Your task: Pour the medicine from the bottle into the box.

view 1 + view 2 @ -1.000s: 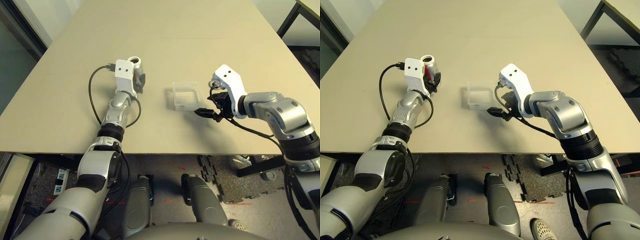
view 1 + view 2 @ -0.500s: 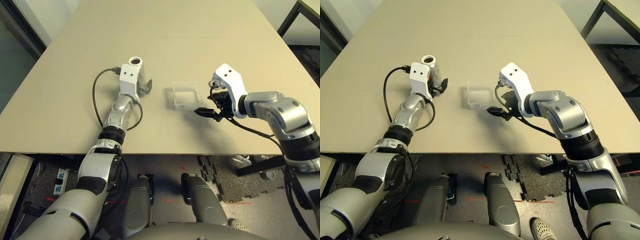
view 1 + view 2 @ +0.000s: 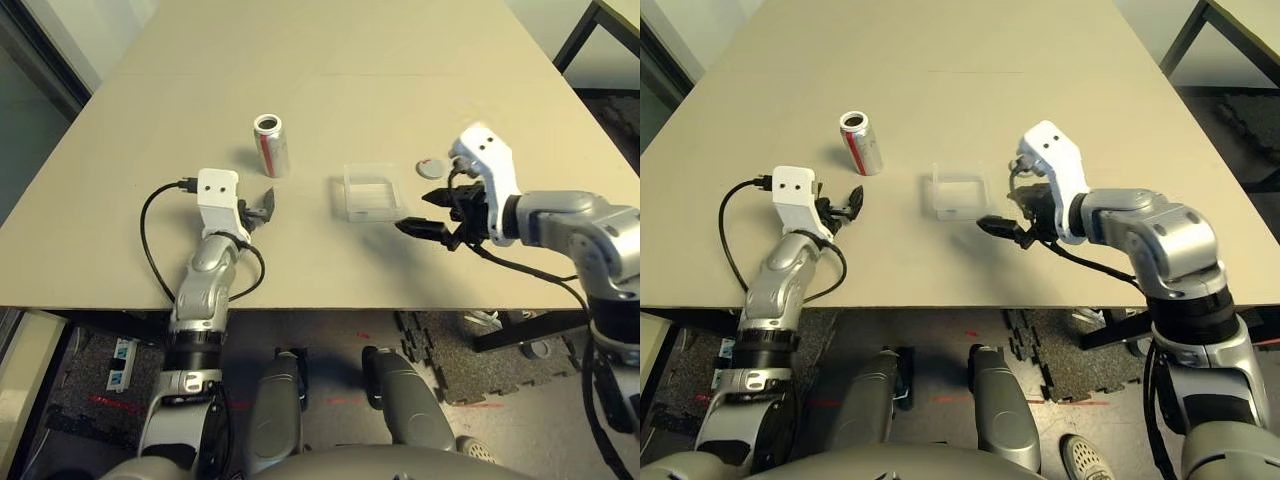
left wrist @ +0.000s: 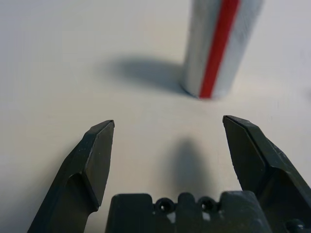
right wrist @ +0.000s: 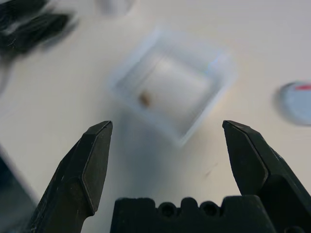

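The bottle (image 3: 270,144) stands upright and uncapped on the surface (image 3: 330,60), well apart from the box (image 3: 371,192) beside it. It is judged light, rigid and smooth-walled, so best gripped mid-body across the red stripe. The box looks thin and easily pushed. The left claw (image 4: 167,145) is spread wide and empty, facing the bottle; the right claw (image 5: 165,145) is likewise apart and empty to the right of the box. The right wrist view reveals a small brown speck inside the box, unseen from the head; the left wrist view shows the stripe close up. A grey cap (image 3: 432,167) lies to the right of the box.
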You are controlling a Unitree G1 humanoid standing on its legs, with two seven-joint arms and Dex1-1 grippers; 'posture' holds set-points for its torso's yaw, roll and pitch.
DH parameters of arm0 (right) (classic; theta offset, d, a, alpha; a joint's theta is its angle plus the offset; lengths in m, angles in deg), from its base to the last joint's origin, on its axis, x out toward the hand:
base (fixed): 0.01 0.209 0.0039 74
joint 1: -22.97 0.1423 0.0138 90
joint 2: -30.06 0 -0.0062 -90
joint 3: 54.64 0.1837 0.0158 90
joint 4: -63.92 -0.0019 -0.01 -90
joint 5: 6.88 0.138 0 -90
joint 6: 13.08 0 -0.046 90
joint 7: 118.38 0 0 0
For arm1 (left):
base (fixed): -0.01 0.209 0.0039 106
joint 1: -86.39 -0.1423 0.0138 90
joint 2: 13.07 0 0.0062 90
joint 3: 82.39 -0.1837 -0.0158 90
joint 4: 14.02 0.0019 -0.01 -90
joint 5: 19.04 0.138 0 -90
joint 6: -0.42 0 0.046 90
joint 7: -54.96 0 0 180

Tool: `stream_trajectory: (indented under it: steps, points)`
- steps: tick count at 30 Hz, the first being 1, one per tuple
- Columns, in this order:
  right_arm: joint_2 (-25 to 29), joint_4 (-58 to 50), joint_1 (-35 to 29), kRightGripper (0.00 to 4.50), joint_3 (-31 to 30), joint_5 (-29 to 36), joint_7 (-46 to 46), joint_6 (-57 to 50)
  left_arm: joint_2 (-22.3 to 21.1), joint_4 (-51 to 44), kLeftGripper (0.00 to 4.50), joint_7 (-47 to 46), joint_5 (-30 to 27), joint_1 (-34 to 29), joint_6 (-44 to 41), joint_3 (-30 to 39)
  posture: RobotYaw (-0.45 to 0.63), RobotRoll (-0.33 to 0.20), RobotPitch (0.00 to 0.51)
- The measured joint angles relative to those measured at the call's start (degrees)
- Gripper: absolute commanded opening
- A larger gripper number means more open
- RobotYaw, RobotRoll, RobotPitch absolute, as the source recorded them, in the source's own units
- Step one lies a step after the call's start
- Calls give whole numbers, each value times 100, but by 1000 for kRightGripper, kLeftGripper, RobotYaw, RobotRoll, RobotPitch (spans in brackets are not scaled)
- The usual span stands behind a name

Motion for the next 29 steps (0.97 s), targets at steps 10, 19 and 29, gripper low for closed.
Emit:
stream_trajectory:
  steps: [10, 19, 29]
  points:
    - [-1472, 1740, 13, 4500, 603, -1590, -2814, 2999, -624, 1472, 4477, 394, -203, 989, 1268, 417, -79, 0, 231]
    - [-1485, 3084, 91, 4500, 909, -2445, -4421, 4966, -1506, 4471, 4477, 719, -197, 2249, 2797, 762, -120, 0, 262]
    - [-1296, 3527, -92, 4500, 1051, -2517, -4468, 5496, -2229, 5944, 4477, 584, -181, 2759, 3575, 968, -131, 0, 266]
